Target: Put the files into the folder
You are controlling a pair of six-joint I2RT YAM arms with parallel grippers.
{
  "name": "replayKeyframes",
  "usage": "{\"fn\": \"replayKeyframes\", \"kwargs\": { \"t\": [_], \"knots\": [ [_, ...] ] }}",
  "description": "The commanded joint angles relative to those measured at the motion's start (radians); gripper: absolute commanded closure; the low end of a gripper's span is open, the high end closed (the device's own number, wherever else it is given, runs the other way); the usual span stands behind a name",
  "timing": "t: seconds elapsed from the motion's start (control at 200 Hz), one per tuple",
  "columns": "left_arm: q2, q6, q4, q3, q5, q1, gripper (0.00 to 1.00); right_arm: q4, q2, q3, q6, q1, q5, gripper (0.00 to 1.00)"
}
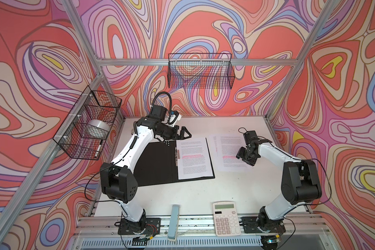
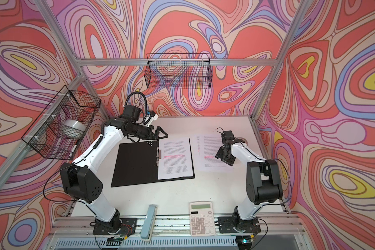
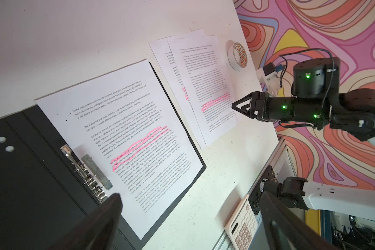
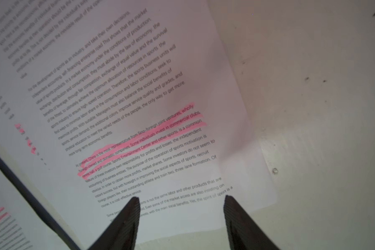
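right wrist view shows the right claw (image 4: 181, 197) spread empty over the files (image 4: 139, 97); left claw (image 1: 185, 135) wide open by the folder (image 1: 156, 160)

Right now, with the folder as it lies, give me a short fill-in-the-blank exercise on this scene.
1. The folder lies ___ on the table, black inside up.
2. One printed sheet rests on the folder's ___ half in both top views.
3. The right gripper hovers, jaws apart, over the loose files, whose highlighted lines are ___.
4. The white ___ lies keys up at the table's front edge.
Missing: open; right; pink; calculator.
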Motion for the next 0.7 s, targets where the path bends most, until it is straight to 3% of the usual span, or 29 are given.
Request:
{"fn": "replayKeyframes", "kwargs": {
  "t": [0.0,0.456,0.691],
  "knots": [
    [-0.029,0.02,-0.023,-0.016,-0.008,-0.003,0.0,0.012,0.018,-0.04,0.012,-0.012,0.037,0.33],
    [-0.034,0.018,-0.018,-0.031,-0.013,-0.016,0.0,0.081,0.097,-0.085,-0.001,-0.045,-0.023,0.33],
    [-0.035,0.012,-0.014,-0.037,-0.013,-0.016,0.0,0.101,0.151,-0.098,-0.032,-0.062,-0.022,0.41]
  ]
}}
